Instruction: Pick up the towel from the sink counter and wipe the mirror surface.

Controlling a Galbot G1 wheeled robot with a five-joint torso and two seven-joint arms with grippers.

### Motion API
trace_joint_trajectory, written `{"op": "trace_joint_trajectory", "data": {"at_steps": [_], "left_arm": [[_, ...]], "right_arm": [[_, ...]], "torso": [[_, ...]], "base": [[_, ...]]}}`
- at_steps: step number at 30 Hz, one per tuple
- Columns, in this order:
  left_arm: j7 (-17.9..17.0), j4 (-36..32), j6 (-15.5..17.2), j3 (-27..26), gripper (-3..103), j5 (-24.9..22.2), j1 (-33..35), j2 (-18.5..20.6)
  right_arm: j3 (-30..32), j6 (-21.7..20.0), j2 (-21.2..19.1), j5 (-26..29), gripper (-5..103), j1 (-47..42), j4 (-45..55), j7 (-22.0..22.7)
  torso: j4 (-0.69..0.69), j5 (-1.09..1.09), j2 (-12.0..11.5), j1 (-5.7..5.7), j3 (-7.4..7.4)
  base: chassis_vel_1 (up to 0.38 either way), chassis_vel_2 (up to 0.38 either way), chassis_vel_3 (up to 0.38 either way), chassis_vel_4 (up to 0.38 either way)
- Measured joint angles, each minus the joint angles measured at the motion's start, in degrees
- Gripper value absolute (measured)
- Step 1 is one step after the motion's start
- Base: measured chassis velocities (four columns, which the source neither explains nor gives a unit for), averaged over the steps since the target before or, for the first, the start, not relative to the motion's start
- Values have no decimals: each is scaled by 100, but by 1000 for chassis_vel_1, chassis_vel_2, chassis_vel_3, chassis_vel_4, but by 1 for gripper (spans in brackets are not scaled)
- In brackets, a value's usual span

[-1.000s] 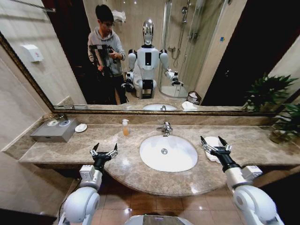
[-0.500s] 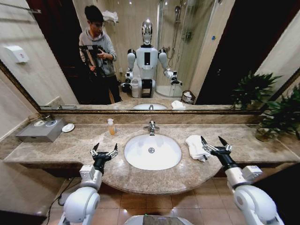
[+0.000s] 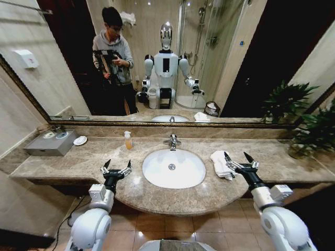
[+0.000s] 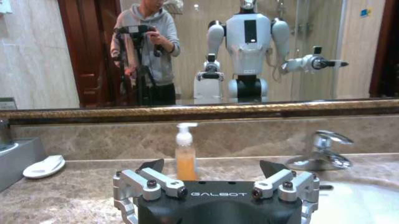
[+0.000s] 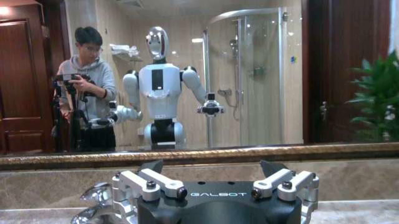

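Observation:
The small white towel [image 3: 220, 162] lies folded on the speckled marble sink counter [image 3: 78, 162], just right of the oval basin [image 3: 183, 175]. Level with the towel's right edge, my right gripper [image 3: 239, 160] hovers open with nothing between its fingers. My left gripper [image 3: 116, 168] is open over the counter's front edge, left of the basin. The wide dark-framed mirror [image 3: 235, 63] runs along the wall behind the counter and reflects me. In the wrist views the left gripper [image 4: 212, 166] and the right gripper [image 5: 212, 166] both face the mirror [image 5: 249, 70] with fingers spread.
A chrome tap [image 3: 172, 141] stands behind the basin, with a soap bottle [image 3: 127, 140] to its left. Further left are a white dish [image 3: 80, 140] and a grey box [image 3: 51, 142]. Potted plants [image 3: 314, 133] occupy the counter's far right end.
The whole picture has shifted, so the camera has moved: the counter slid left, then slightly back right. The towel now shows left of the right gripper. Both grippers stay open.

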Motion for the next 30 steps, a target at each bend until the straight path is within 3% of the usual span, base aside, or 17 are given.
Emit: {"op": "trace_joint_trajectory", "data": {"at_steps": [14,16,21,23,24,27,30], "left_arm": [[-1,0,0,0,100,0,1,-1],[0,0,0,0,100,0,1,-1],[0,0,0,0,100,0,4,-1],[-1,0,0,-2,100,0,4,0],[-1,0,0,0,100,0,1,0],[-1,0,0,0,100,0,1,0],[-1,0,0,0,100,-1,-1,0]], "right_arm": [[0,-1,0,0,100,-1,0,0],[0,-1,0,0,100,-2,0,0],[-1,-1,0,0,100,-3,1,0],[0,-1,0,0,100,-2,1,0],[0,-1,0,0,100,-3,1,0],[0,-1,0,0,100,-2,1,0],[0,-1,0,0,100,0,1,0]], "torso": [[0,2,0,-3,0],[-2,-6,1,-4,-1],[2,2,4,-10,-3],[4,-4,5,-11,-4],[-5,-5,4,-8,-2],[-2,5,3,-4,-1],[1,-5,-1,3,1]], "base": [[127,-290,-140,296],[207,-349,-228,341],[193,-249,-182,257],[63,-72,-110,147],[-14,61,-54,4],[-36,-11,-54,-20],[-61,37,71,-28]]}}
